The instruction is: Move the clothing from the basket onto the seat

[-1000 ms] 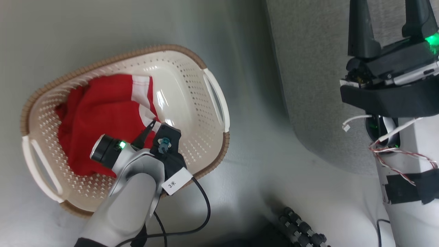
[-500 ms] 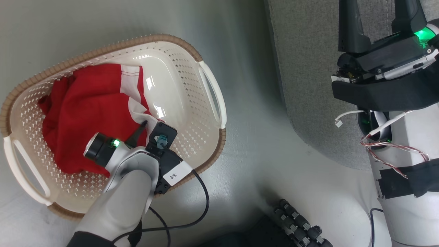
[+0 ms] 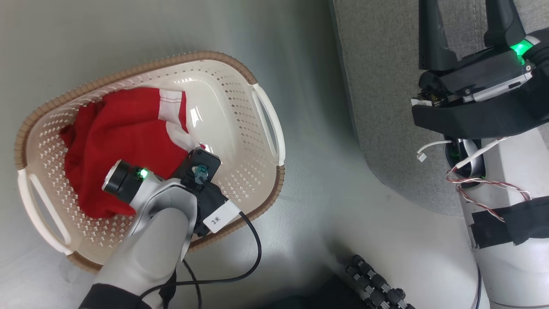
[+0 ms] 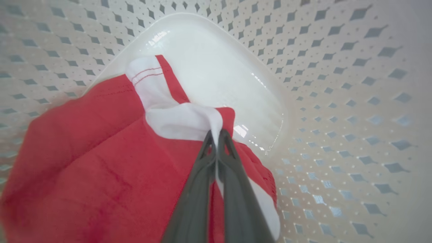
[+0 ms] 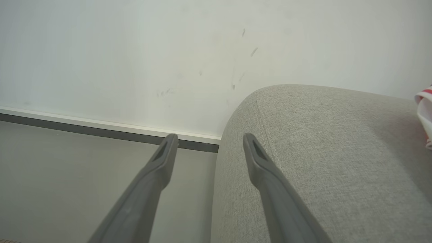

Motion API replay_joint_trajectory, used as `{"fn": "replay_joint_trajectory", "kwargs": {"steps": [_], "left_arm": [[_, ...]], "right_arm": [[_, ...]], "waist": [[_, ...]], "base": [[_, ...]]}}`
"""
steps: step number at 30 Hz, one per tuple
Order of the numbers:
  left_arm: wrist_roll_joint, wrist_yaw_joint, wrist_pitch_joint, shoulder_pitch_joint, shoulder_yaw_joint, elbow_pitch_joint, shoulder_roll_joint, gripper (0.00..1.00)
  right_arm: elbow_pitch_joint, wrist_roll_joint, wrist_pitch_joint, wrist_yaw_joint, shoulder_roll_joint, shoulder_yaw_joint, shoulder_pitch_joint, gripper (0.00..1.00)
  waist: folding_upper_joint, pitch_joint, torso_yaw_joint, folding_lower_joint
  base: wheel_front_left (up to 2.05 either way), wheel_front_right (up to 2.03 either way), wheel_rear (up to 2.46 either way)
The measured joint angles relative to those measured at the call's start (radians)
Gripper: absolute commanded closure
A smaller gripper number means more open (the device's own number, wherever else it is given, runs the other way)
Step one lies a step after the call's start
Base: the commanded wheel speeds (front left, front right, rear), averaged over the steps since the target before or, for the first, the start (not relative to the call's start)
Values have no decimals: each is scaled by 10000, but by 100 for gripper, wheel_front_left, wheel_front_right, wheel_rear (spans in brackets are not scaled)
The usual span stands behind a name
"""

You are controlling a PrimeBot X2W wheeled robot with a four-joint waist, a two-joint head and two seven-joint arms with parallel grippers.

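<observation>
The left hand (image 4: 216,132) reaches down into the basket (image 3: 141,71), its two dark fingers (image 4: 236,189) pressed together and clenched on a bunched white panel of the clothing (image 3: 116,146). The pinched fold stands up a little from the rest of the red fabric, and a white stripe with red stitching runs away from it towards the far side of the basket. The clothing fills the left part of the basket, while the glossy cream bottom lies bare to the right of it. The basket stands on the pale floor (image 3: 321,193), left of the seat (image 3: 386,107) and apart from it. The right hand (image 5: 210,137) hangs over the near left corner of the grey seat with its fingers spread wide and nothing between them. Past that corner a white wall (image 5: 135,60) meets the floor. A scrap of red-and-white fabric (image 5: 426,114) shows on the seat at its far right.
</observation>
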State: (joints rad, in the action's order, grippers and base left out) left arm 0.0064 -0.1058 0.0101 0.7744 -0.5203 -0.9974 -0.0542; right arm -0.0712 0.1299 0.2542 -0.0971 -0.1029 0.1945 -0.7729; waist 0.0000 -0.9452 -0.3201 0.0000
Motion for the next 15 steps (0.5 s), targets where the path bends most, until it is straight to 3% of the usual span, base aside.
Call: {"fn": "replay_joint_trajectory", "kwargs": {"steps": [15], "left_arm": [[-1590,-84,-1831,-44,-305,1231,4,100]], "right_arm": [[-857,-71,25,-82,-102,19,480,0]], "waist": [[0,1112,328,0]], "base": [[0,0,0]]}}
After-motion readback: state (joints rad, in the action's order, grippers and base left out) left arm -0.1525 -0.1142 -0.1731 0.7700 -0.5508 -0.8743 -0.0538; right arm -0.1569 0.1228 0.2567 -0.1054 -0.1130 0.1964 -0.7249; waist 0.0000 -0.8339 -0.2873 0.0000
